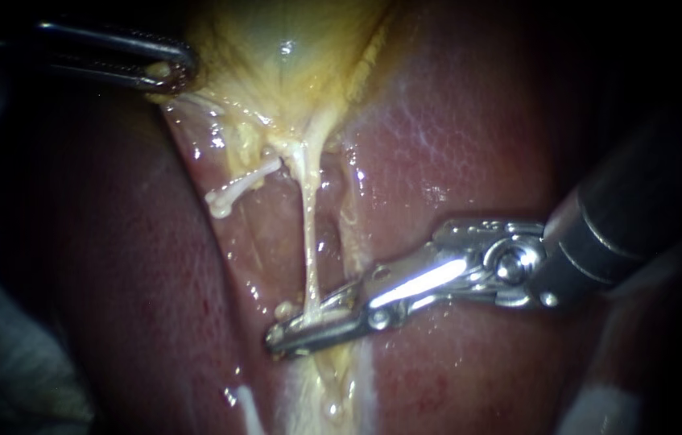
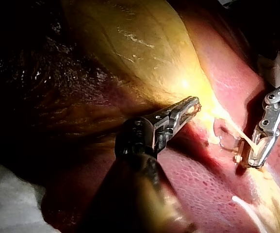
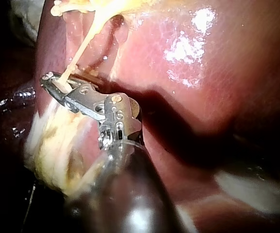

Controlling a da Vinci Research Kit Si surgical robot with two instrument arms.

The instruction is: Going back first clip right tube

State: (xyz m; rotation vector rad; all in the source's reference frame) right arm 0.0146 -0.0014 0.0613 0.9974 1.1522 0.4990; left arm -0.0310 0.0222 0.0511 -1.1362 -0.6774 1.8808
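Note:
The yellow gallbladder (image 1: 276, 48) lies at the top of the endoscope view, on the red liver (image 1: 469, 145). My left instrument (image 1: 167, 74) comes in from the upper left, its jaws shut on the gallbladder's edge; it also shows against the yellow wall (image 2: 192, 104). The pale right tube (image 1: 309, 234) runs taut from the gallbladder's neck down to my right instrument (image 1: 308, 321). Its jaws lie close together with the tube's lower end pinched between them, as the tube (image 3: 79, 53) entering the jaws (image 3: 57, 83) also shows. I cannot make out a clip.
A short pale tube stub (image 1: 232, 193) sticks out to the left of the taut tube. Pale fatty tissue (image 1: 328, 395) runs below the right jaws. White gauze (image 2: 8, 204) lies beside the liver in the left wrist view.

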